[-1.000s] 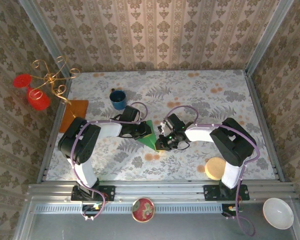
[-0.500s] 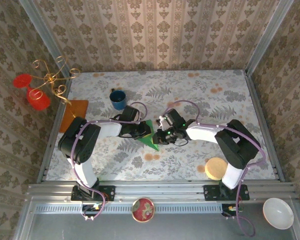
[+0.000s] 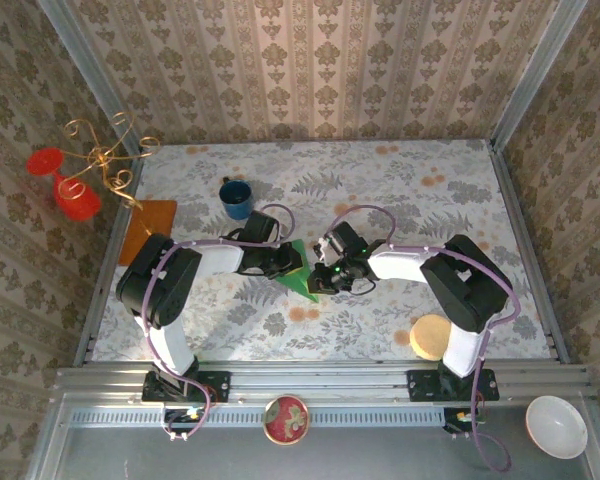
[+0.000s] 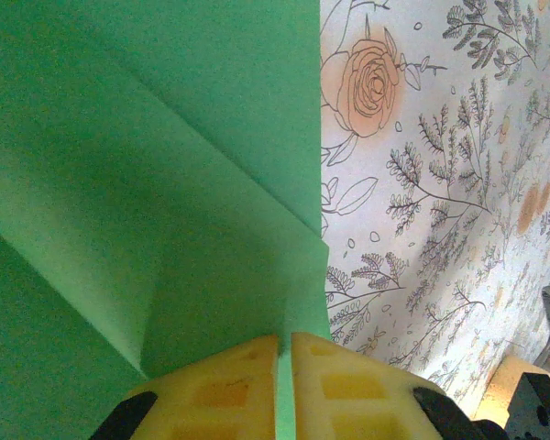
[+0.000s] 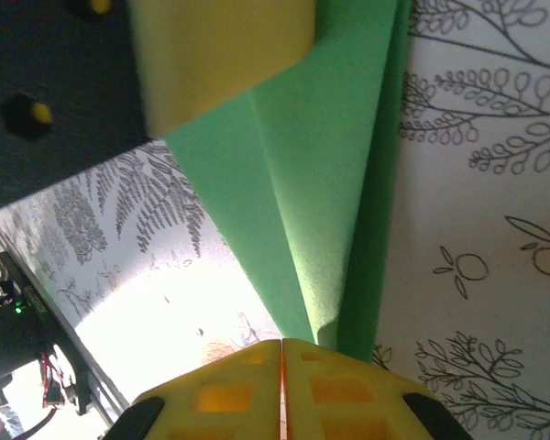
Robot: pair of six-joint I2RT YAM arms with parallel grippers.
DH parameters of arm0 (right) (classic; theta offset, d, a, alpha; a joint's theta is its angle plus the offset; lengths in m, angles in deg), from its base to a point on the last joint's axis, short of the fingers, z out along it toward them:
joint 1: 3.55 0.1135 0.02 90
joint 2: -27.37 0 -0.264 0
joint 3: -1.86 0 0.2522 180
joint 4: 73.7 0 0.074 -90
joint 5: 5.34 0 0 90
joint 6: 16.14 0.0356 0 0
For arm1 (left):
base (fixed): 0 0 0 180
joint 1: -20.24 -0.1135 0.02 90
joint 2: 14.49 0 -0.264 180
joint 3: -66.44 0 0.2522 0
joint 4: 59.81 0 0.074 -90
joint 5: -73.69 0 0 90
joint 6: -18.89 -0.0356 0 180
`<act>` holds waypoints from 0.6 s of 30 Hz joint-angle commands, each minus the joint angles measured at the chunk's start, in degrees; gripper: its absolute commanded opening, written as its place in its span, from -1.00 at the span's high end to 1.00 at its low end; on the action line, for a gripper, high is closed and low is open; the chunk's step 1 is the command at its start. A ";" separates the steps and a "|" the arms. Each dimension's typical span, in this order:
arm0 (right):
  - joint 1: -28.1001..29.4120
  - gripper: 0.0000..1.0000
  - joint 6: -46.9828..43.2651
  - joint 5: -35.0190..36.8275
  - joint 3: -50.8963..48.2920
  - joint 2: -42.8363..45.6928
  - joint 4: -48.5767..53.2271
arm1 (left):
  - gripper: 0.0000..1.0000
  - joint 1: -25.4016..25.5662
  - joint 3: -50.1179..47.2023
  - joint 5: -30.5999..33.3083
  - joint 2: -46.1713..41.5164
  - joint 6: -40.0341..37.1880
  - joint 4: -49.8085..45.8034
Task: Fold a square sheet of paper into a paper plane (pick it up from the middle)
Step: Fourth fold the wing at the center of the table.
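The left claw [image 4: 284, 346] rests on the paper plane [image 4: 165, 183]; the right claw [image 5: 281, 348] is slightly open, its pads [image 5: 344, 390] covering the plane's tip.

Arms [image 3: 410, 265] white w/ blk joints, purple cables [image 3: 365, 213]; tool pads [image 4: 348, 385] yellow.

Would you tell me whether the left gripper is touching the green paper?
Touching: the left wrist view shows the left gripper resting on the green paper.
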 commanded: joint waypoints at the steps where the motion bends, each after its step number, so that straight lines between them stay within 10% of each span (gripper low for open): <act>1: 0.43 0.78 -1.05 1.58 0.13 -1.50 2.26 | 0.74 -0.28 1.70 -0.52 0.86 -0.90 -1.03; 18: 0.43 0.81 -1.71 4.02 -0.27 -3.09 6.11 | 0.74 -0.52 2.05 -0.33 1.04 -1.51 -1.71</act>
